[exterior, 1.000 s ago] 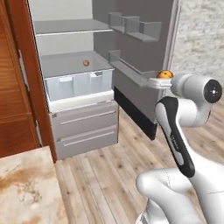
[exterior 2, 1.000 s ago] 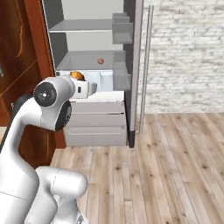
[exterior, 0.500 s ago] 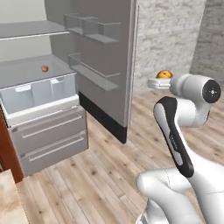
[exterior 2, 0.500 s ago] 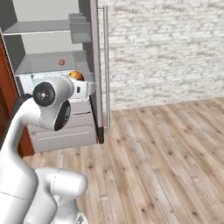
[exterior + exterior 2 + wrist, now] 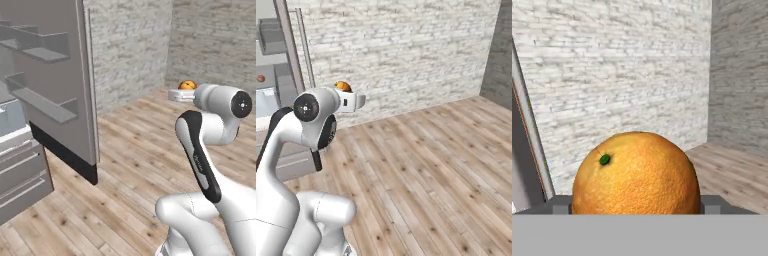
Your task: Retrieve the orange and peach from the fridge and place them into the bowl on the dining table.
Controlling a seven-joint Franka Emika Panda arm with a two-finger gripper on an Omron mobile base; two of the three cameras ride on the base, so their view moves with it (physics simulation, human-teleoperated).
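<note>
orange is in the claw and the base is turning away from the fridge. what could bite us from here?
1. The orange is a smooth ball sitting between the claw pads, carried high over wood floor; a jolt could let it roll out.
2. The fridge door stands wide open beside the arm, so a swing of the base might clip it.
3. The peach remains on a fridge shelf, needing a second trip.

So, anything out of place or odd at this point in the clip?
One thing: the fridge door stands wide open while the base faces the brick wall. The peach sits on a shelf inside. Otherwise all is in order: the gripper holds the orange squarely, and there are no spills or damage.
</note>
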